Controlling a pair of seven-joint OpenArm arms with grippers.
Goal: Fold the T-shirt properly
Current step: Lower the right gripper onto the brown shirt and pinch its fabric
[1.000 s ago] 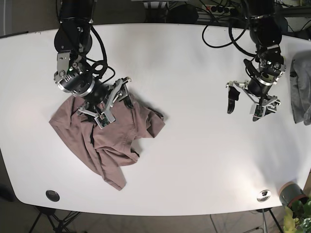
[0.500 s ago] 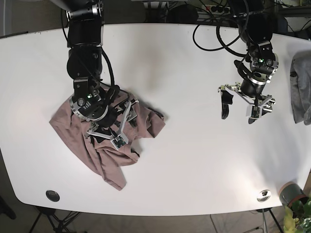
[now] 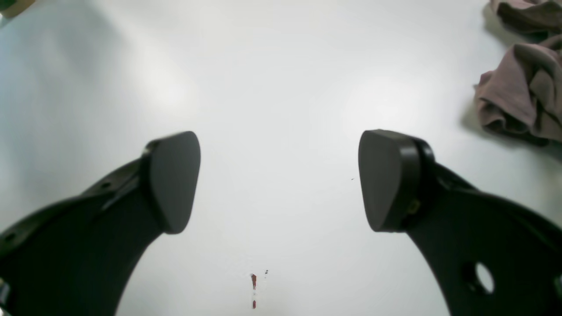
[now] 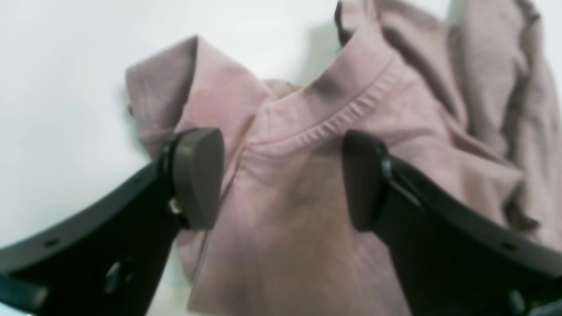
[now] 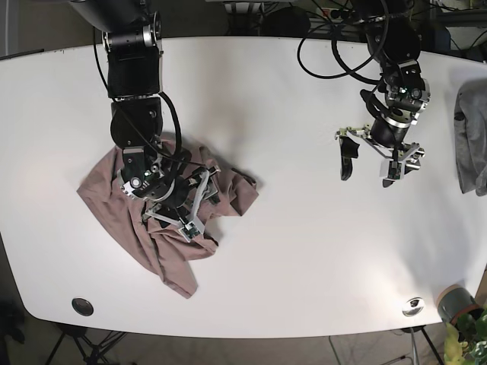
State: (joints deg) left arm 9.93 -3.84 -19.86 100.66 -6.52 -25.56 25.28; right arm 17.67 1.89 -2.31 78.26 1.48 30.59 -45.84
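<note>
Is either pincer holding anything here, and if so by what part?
Nothing is held. The right pincer is open above the crumpled mauve cotton T-shirt near its ribbed collar; the left pincer is open over bare table.

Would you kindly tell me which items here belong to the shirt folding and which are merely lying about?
Part of the job:
- mauve T-shirt, crumpled
- right tool, open over its collar
- left tool, open above bare table

Lying about:
- grey garment
- small cup
</note>
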